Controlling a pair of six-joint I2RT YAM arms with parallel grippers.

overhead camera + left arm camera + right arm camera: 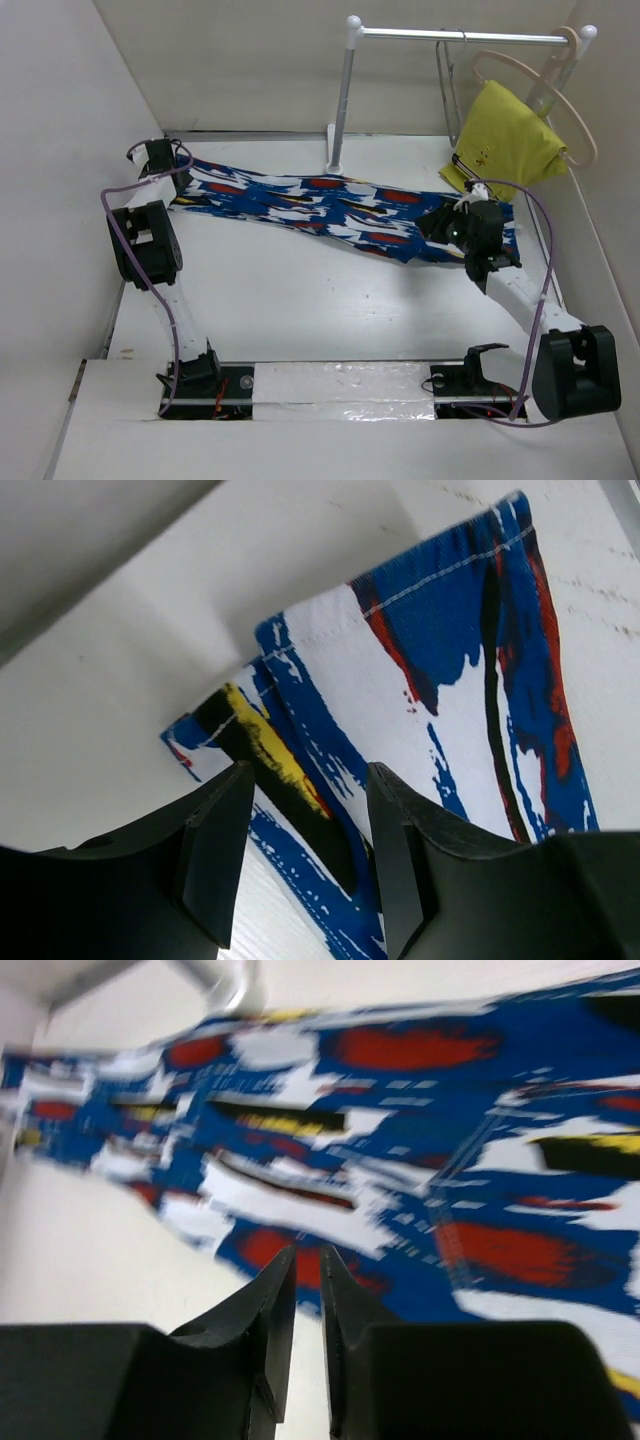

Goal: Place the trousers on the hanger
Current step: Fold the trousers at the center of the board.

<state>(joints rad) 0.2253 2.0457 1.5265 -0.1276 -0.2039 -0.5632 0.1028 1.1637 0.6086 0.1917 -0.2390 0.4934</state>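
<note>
The trousers [330, 205], blue and white with red, black and yellow streaks, lie flat across the table from far left to right. My left gripper [163, 160] is at their far-left leg end. In the left wrist view it [305, 815] is open, low over the cloth, with the hem [300, 780] beyond its fingertips. My right gripper [437, 222] hovers over the right end. In the right wrist view it [305, 1260] is shut and empty at the trousers' [420, 1160] near edge. The grey wire hanger [440, 75] hangs on the rail at the back right.
The white-posted rail [345, 90] stands at the back, its foot just behind the trousers. A beige rounded hanger [585, 135] on it carries a yellow garment [505, 135] that reaches down to the trousers' right end. Walls close in on the left and right.
</note>
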